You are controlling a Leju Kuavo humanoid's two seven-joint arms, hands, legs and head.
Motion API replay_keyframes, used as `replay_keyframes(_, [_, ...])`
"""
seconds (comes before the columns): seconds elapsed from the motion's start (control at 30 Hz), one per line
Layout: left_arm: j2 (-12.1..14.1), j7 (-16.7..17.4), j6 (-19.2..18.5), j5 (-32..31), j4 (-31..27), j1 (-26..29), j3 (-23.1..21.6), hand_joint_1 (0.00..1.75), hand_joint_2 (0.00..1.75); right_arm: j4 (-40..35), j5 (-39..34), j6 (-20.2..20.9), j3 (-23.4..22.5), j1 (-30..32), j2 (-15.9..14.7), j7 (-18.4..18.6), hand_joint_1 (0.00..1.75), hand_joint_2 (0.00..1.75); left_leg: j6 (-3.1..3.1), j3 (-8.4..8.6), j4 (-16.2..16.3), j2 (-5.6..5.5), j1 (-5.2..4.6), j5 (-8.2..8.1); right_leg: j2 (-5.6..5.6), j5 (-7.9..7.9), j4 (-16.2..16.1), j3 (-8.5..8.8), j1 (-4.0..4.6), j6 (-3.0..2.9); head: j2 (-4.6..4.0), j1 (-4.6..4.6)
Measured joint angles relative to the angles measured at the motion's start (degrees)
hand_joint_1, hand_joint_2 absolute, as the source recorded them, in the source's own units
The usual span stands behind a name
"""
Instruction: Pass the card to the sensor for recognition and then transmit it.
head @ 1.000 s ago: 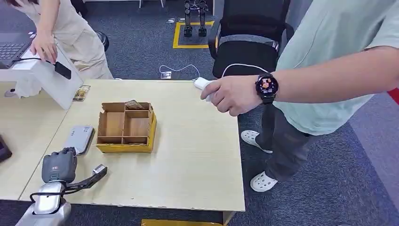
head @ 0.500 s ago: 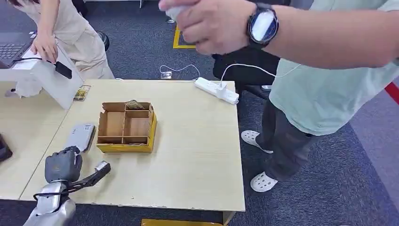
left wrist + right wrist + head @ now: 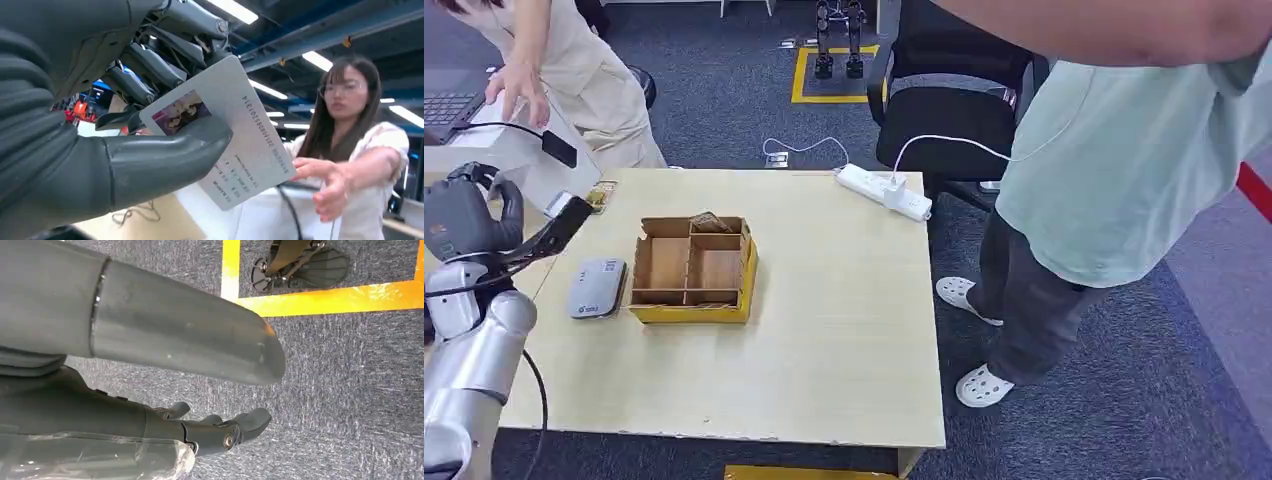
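Observation:
My left hand (image 3: 464, 215) is raised over the table's left edge and pinches a pale ID card (image 3: 562, 212) between thumb and fingers. Up close, the card (image 3: 235, 135) shows a small photo and printed lines, with the thumb (image 3: 165, 160) pressed on its face. The grey card sensor (image 3: 596, 288) lies flat on the table below and to the right of the hand. A person in beige (image 3: 574, 60) at the far left reaches a hand (image 3: 330, 185) toward the card. My right hand (image 3: 165, 425) hangs over the carpet, fingers apart, holding nothing.
A divided cardboard box (image 3: 692, 268) sits beside the sensor. A white power strip (image 3: 884, 190) lies at the table's far edge. A white stand (image 3: 524, 160) and a laptop (image 3: 449, 105) are at the far left. A person in a green shirt (image 3: 1114, 170) stands at the right.
My left hand has risen from the table's front edge, up and to the left, carrying the card. The green-shirted person's arm has swung up, leaving the power strip on the table.

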Motion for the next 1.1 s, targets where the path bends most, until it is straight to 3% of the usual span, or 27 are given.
replay_keyframes(0.53, [-0.85, 1.14, 0.59, -3.47, 2.80, -5.26, -2.25, 1.75, 1.75, -0.41, 0.61, 0.07, 0.11, -0.56, 0.02, 0.39, 0.00, 0.00, 0.01, -0.05, 0.02, 0.02, -0.01, 0.01, 0.05, 0.01, -0.01, -0.09, -0.01, 0.02, 0.00, 0.00])
replay_keyframes(0.57, [-1.09, 1.16, 0.66, -3.69, 3.23, -5.64, -2.69, 0.00, 1.75, -0.48, 0.63, 0.07, 0.11, -0.64, 0.02, 0.39, 0.00, 0.00, 0.01, -0.05, 0.02, 0.02, -0.01, 0.01, 0.04, 0.02, -0.01, -0.08, -0.01, 0.02, 0.00, 0.00])
replay_keyframes(0.97, [-2.82, 2.08, 2.10, -2.34, 5.99, -6.59, -3.89, 0.00, 1.75, -0.50, 0.96, 0.48, 0.11, -0.85, 0.28, 0.98, 0.00, 0.00, 0.01, -0.06, 0.04, 0.05, -0.01, 0.00, 0.07, 0.02, -0.01, -0.12, -0.01, 0.02, 0.00, 0.00])
replay_keyframes(1.03, [-3.04, 1.68, 0.50, -0.63, 6.12, -6.59, -4.15, 0.00, 1.75, -0.50, 0.96, 0.48, 0.11, -0.87, 0.28, 0.98, 0.00, 0.00, 0.01, -0.07, 0.04, 0.05, -0.01, 0.00, 0.07, 0.02, -0.01, -0.12, -0.01, 0.02, 0.00, 0.00])
replay_keyframes(1.1, [-3.15, 0.08, -4.10, 2.92, 6.12, -6.52, -4.35, 0.00, 1.75, -0.50, 0.96, 0.48, 0.11, -0.86, 0.28, 0.98, 0.00, 0.00, 0.01, -0.09, 0.04, 0.05, -0.01, 0.00, 0.07, 0.02, -0.01, -0.12, -0.02, 0.02, 0.00, 0.00])
